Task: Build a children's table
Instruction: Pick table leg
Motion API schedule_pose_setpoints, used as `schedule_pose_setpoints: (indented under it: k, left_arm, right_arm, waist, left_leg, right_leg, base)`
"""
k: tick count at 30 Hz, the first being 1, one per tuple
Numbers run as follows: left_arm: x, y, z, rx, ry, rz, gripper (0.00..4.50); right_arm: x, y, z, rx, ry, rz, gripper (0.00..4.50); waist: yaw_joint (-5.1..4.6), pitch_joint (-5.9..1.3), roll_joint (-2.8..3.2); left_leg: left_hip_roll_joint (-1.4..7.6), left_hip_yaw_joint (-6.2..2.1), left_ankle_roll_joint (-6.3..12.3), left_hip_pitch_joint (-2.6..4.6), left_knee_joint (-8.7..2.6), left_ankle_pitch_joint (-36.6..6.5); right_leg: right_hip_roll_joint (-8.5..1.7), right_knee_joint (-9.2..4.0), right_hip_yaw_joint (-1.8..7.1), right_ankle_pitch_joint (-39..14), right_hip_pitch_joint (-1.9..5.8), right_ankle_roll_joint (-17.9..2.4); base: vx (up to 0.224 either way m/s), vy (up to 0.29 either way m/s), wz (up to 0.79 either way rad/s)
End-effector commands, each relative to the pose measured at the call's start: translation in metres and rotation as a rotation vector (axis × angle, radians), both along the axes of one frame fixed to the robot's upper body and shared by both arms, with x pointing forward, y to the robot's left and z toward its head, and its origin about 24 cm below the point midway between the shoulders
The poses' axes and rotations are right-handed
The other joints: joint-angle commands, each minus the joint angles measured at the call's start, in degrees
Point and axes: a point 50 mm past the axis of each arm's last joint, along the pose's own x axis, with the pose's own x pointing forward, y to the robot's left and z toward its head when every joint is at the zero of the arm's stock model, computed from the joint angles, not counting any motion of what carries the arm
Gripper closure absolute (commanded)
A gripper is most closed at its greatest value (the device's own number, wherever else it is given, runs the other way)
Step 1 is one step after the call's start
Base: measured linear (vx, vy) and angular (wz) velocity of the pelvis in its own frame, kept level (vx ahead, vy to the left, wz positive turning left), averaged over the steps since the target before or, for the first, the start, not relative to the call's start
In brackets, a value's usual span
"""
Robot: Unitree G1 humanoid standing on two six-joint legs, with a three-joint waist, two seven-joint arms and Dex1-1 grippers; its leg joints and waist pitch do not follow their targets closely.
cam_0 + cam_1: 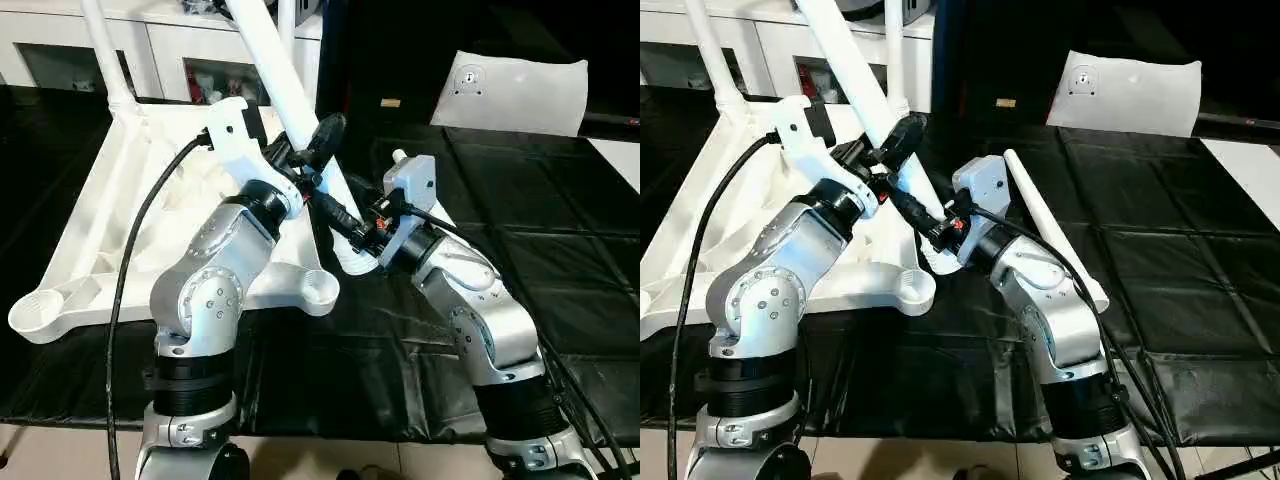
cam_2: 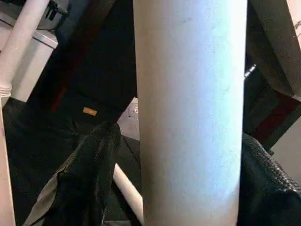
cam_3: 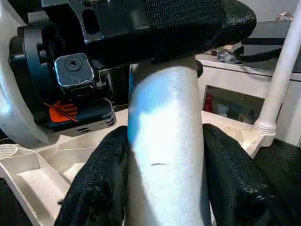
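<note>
- At the far left, a white plastic tabletop point(image 1: 90, 250) lies upside down on a black-covered table point(image 1: 560, 300), its ribbed underside facing up and a round corner socket point(image 1: 318, 290) at its near edge.
- Two white legs already stand upright in the tabletop's far corners: one at the far left point(image 1: 105, 60) and another further right point(image 1: 896, 60), partly hidden behind the arms.
- The left gripper point(image 1: 315, 150) reaches forward over the tabletop. Its black jaws are open around a third white tapered leg point(image 1: 265, 50), which leans up and away to the left from the tabletop's right-hand edge.
- In the left wrist view this leg point(image 2: 190, 108) runs between the two black fingers point(image 2: 89, 183), which stand open on both sides of it.
- Just to the right and lower down, the right gripper point(image 1: 345, 225) grips the same leg near its base, jaws closed on it. The right wrist view shows its black fingers point(image 3: 99, 183) hugging the leg point(image 3: 162, 160) just beneath the left gripper point(image 3: 141, 28).
- Further right, a fourth white leg point(image 1: 1050, 225) lies loose on the black table, behind the right forearm.
- At the far right, a white pillow-like block point(image 1: 515, 90) rests at the table's back edge.
</note>
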Motion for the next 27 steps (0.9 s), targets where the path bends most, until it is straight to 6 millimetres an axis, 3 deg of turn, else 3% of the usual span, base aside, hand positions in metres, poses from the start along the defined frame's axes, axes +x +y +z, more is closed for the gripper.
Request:
schedule_pose_setpoints:
  k: [1, 6, 8, 15, 23, 27]
  left_arm:
    - [0.001, 0.003, 0.003, -0.004, -0.014, 0.011, 1.5]
    - [-0.004, 0.003, 0.002, 0.131, -0.104, -0.069, 1.5]
    - [-0.004, 0.006, 0.0, 0.184, -0.116, -0.071, 1.5]
    - [-0.005, 0.028, -0.005, 0.333, -0.216, -0.131, 1.61]
    - [-0.007, 0.027, -0.004, 0.291, -0.235, -0.168, 2.04]
    - [-0.003, 0.028, -0.001, 0.036, -0.122, -0.149, 2.31]
  right_arm:
    - [0.002, -0.006, 0.004, 0.001, -0.027, -0.022, 2.64]
    - [0.001, -0.005, 0.003, 0.007, -0.024, 0.001, 2.64]
    - [0.0, -0.005, 0.003, 0.011, -0.023, 0.01, 2.64]
    - [-0.002, -0.007, 0.002, 0.021, -0.023, 0.04, 2.64]
    - [-0.002, -0.007, 0.002, 0.018, -0.028, 0.051, 2.64]
    - [-0.002, -0.007, 0.003, 0.022, -0.029, 0.051, 2.64]
  waist:
    - [-0.21, -3.54, 0.13]
    - [-0.2, -3.56, 0.15]
    - [-0.2, -3.59, 0.43]
    - [-0.25, -3.57, 0.64]
    - [-0.29, -3.54, 0.72]
    - [-0.34, -3.6, 0.56]
  left_leg:
    - [1.76, 0.54, 2.68, -0.64, -4.27, -4.5]
    - [1.73, 0.49, 2.87, -0.69, -4.34, -4.17]
    - [1.8, 0.39, 2.84, -0.5, -4.39, -4.05]
    - [1.96, 0.51, 1.86, -0.32, -4.52, -3.75]
    - [1.9, 0.56, 0.98, -0.35, -4.55, -4.72]
    - [1.79, 0.76, 0.58, -0.47, -4.32, -4.65]
  right_leg:
    - [-3.39, -4.07, 2.51, -13.1, 3.86, -7.73]
    - [-3.4, -3.98, 2.52, -13.22, 3.87, -7.4]
    - [-3.39, -3.91, 2.47, -13.27, 3.74, -7.1]
    - [-3.56, -3.55, 2.63, -10.75, 3.82, -9.01]
    - [-3.52, -3.55, 2.68, -11.57, 3.88, -8.99]
    - [-3.46, -3.28, 2.74, -11.12, 4.0, -9.73]
  base:
    - [0.0, 0.0, 0.0]
    - [0.0, 0.0, 0.0]
    - [0.0, 0.0, 0.0]
    - [0.0, 0.0, 0.0]
    - [0.0, 0.0, 0.0]
    - [0.0, 0.0, 0.0]
